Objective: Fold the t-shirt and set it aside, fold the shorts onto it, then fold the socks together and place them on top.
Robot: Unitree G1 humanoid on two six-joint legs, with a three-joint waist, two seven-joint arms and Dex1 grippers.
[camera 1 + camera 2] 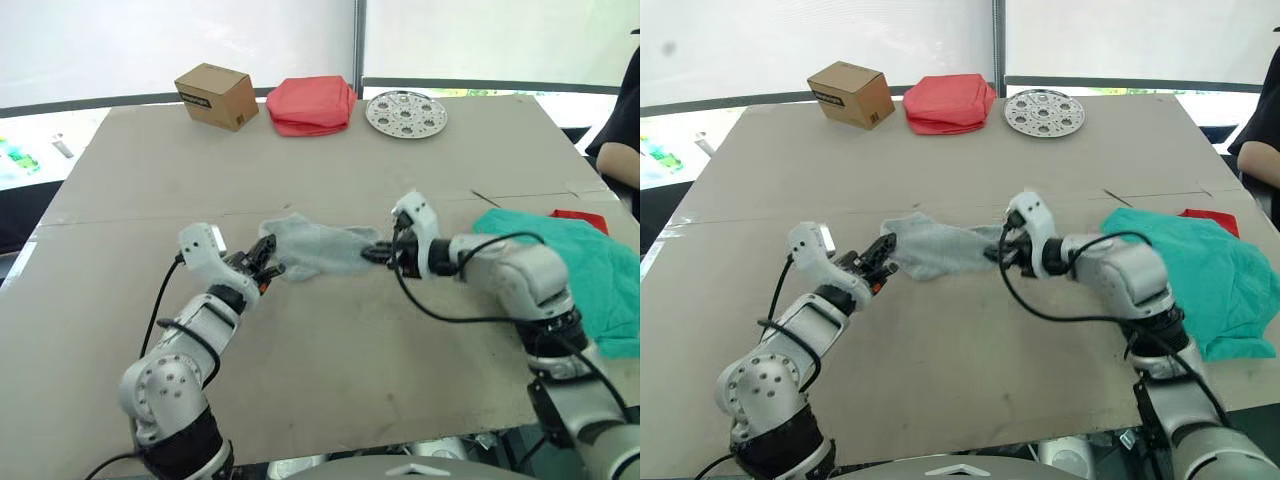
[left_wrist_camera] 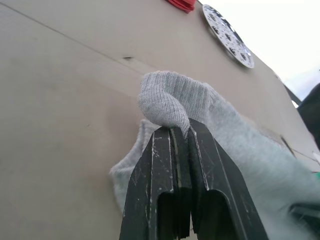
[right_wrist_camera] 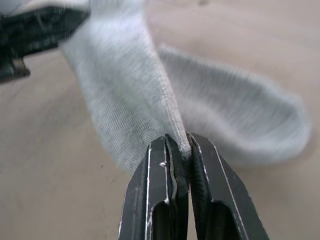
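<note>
Socks (image 1: 318,248) at table (image 1: 330,360) centre, between left gripper (image 1: 268,262) at 9 o'clock and right gripper (image 1: 380,252) at 3 o'clock. Shorts (image 1: 590,270) farther toward 3 o'clock, over the t-shirt (image 1: 580,218). Box (image 1: 215,96), folded cloth (image 1: 312,104), perforated disc (image 1: 406,113) along 12 o'clock edge.

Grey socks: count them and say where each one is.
2, possibly. One sock is stretched between the left gripper and right gripper; another sock lies on the table beneath it.

Cardboard box (image 1: 213,96) at eleven o'clock on the grey table (image 1: 330,380) — turned at an angle. Folded salmon-pink cloth (image 1: 312,104) at twelve, just beside it. Perforated metal disc (image 1: 406,113) at one — flat, near the cloth. A person's arm (image 1: 622,150) at three.
</note>
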